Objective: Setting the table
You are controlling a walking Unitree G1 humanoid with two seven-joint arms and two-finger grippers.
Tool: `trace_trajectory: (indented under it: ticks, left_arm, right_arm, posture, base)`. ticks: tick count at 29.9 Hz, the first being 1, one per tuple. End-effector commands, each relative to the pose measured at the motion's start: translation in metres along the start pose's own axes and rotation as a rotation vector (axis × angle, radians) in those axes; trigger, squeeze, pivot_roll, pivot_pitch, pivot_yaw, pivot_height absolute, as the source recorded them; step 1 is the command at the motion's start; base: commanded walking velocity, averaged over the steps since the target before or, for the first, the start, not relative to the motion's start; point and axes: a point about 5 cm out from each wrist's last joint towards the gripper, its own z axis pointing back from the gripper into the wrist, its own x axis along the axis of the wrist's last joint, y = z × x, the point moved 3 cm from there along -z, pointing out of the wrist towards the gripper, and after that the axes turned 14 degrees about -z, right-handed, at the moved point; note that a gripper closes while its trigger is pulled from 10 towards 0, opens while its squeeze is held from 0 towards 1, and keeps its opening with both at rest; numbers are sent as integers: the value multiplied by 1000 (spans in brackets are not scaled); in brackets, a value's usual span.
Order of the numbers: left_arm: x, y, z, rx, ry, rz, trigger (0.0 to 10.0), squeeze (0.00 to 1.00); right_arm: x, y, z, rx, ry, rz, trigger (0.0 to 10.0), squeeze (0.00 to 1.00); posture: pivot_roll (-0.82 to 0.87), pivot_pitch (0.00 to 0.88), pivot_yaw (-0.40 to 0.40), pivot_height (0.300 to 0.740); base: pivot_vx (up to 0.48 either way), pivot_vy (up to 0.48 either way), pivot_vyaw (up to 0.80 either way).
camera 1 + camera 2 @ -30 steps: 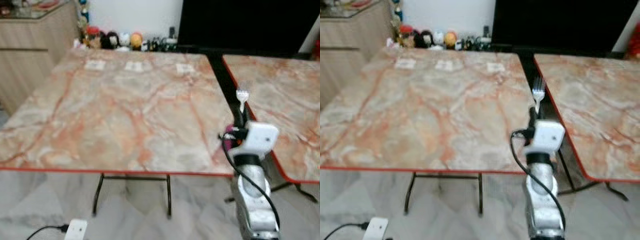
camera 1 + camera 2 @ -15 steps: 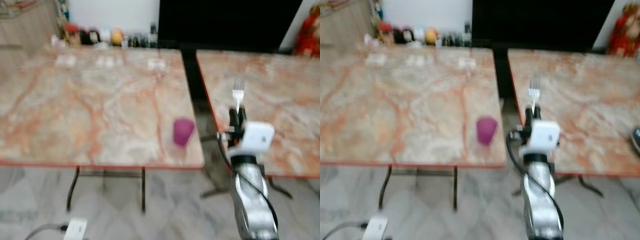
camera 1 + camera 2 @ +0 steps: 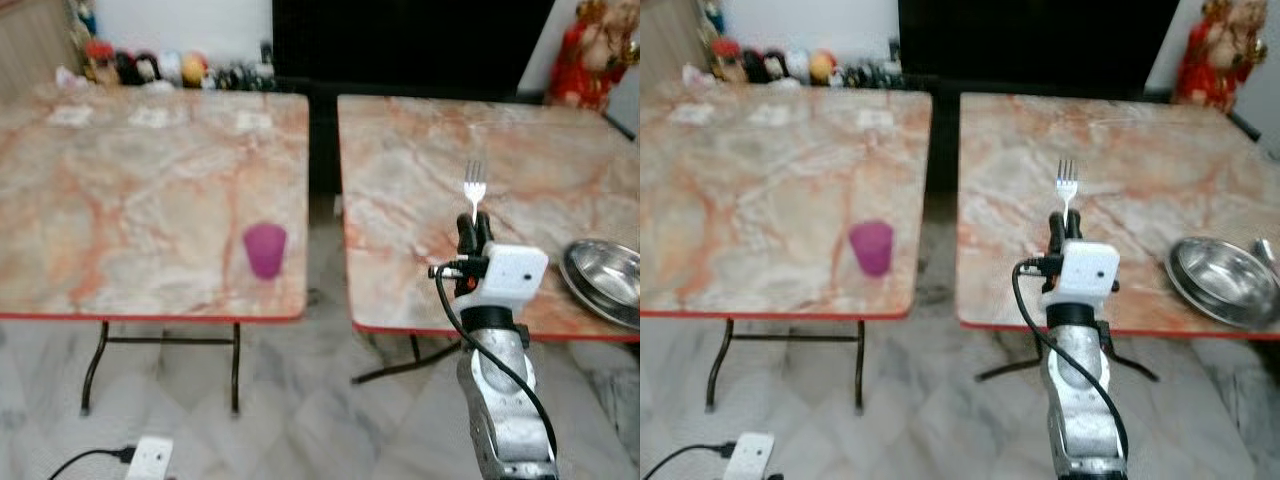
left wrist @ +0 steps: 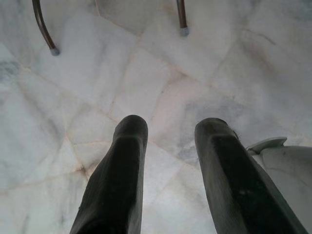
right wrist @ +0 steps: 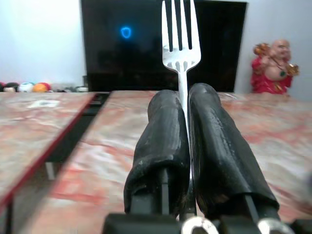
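Right wrist view: right tool (image 5: 187, 105) pinches the fork (image 5: 180, 44) upright, tines up — over the right desk's (image 3: 420, 170) near edge. A steel bowl (image 3: 605, 280) sits beside it; the fork is unplaced. Left tool (image 4: 170, 146) hangs spread over floor.

Right table (image 3: 420, 170): bare marble ahead of right gripper (image 3: 473, 233) and its upright fork (image 3: 474, 190) | steel bowl (image 3: 605, 280) blocks near right corner | dark gap (image 3: 322, 160) splits tables | left table (image 3: 120, 200): purple cup (image 3: 265, 250) near front edge.
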Motion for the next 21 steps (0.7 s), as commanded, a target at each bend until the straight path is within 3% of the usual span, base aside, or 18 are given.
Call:
trace_trajectory:
  ticks: [1,13,21]
  left_arm:
    - [-1,-9,0,-22,4,2,10000,0]
    - [0,-9,0,-20,1,5,10000,0]
    - [2,-10,0,-21,-8,34,10000,0]
  right_arm:
    - [4,-8,0,-23,-11,7,10000,0]
    - [4,-9,0,-27,-9,10,10000,0]
    - [4,-10,0,-30,-8,12,10000,0]
  posture:
    - [129,9,-21,740]
    - [128,11,-22,740]
    - [127,11,-23,740]
  base:
    - [0,-435,0]
    - [0,-427,0]
    - [0,-30,0]
